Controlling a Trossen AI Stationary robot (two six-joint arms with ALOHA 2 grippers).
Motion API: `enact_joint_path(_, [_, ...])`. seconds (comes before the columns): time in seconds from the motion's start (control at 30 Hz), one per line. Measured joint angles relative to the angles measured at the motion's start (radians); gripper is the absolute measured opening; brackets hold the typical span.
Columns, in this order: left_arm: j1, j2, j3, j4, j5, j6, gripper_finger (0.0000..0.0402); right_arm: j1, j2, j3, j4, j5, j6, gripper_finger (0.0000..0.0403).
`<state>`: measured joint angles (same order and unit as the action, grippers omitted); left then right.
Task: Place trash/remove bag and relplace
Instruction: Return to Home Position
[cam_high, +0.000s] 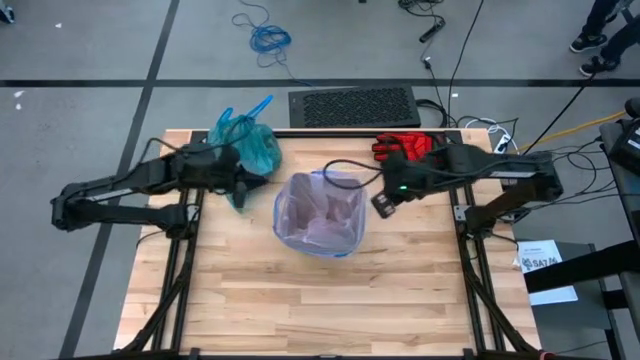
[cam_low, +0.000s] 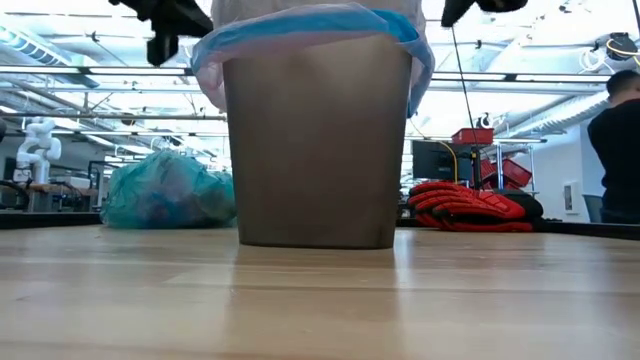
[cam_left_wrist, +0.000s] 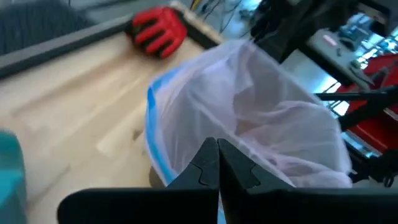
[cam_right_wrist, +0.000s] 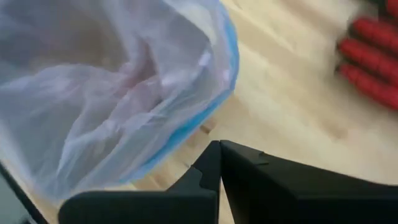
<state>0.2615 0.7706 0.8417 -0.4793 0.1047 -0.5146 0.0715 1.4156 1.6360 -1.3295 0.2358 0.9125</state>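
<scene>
A brown bin (cam_low: 318, 150) stands mid-table, lined with a pale pink bag (cam_high: 320, 215) whose blue-strip edge (cam_low: 300, 25) is folded over the rim. The teal-green bag (cam_high: 250, 143), bunched and full, lies on the table at the far left (cam_low: 165, 190). No loose trash shows. My left gripper (cam_high: 262, 181) hangs shut in the air just left of the bin's rim (cam_left_wrist: 217, 155). My right gripper (cam_high: 382, 205) hangs shut just right of the rim (cam_right_wrist: 219, 155). Both are above rim height in the low view and hold nothing.
A red glove (cam_high: 405, 148) lies at the table's far right, behind my right arm. A black grille panel (cam_high: 355, 105) sits beyond the far edge. Bare wood (cam_high: 320, 310) stretches across the near half. A person (cam_low: 620, 150) stands in the room at right.
</scene>
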Motion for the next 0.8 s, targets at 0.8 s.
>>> enact_joint_path(0.8, [0.31, 0.015, -0.402, 0.838, 0.034, 0.315, 0.0, -0.141, -0.982, -1.191, 1.228, -0.079, -0.661, 0.0])
